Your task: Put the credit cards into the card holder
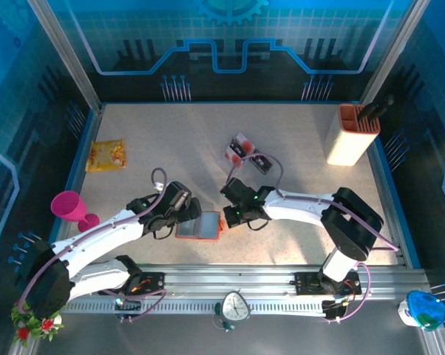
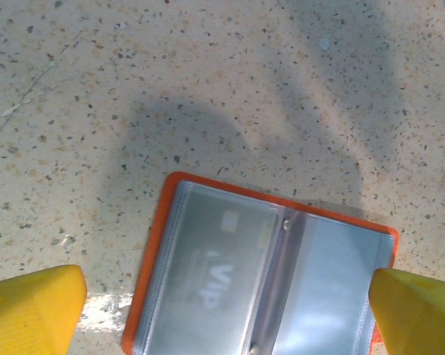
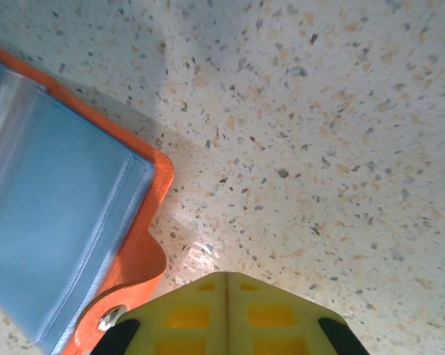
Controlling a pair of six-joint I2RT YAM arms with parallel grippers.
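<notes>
The card holder lies open, pockets up, on the bench near its front edge, between my two arms. On the left wrist camera I can read one card marked Vip under its left clear pocket. My left fingers stand wide apart, one on either side of the holder, hovering and gripping nothing. My right fingers are pressed together on nothing, just beside the holder's clasp tab. The other credit cards lie further back, well apart from the holder. I judge I'm between cards. Next the right arm should reach back, open, and pinch one card by its edges while the left steadies the holder.
</notes>
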